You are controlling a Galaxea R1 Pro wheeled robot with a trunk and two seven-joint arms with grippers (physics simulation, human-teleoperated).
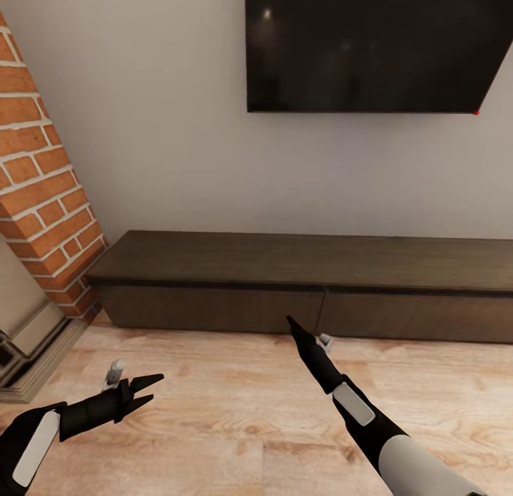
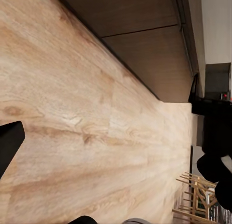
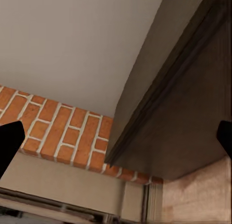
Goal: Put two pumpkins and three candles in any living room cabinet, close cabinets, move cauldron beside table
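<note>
From the head view the robot's parked facing the cabinet (image 1: pixel 313 296), a long dark unit under the wall TV (image 1: pixel 370 47), both drawer fronts shut. Right gripper (image 1: pixel 303 336) is stretched out with its tip nearly at the seam between the drawers, probably lining up to pull one open; can't tell how wide its jaws are here. Left gripper (image 1: pixel 146 390) hangs low over the wood floor (image 1: pixel 235 417), fingers spread, holding nothing.

Left wrist view: floor, the cabinet's base, the other arm's silhouette.

Right wrist view: fingertips sit wide apart, framing the cabinet's end beside the brick fireplace (image 3: pixel 63 132).
</note>
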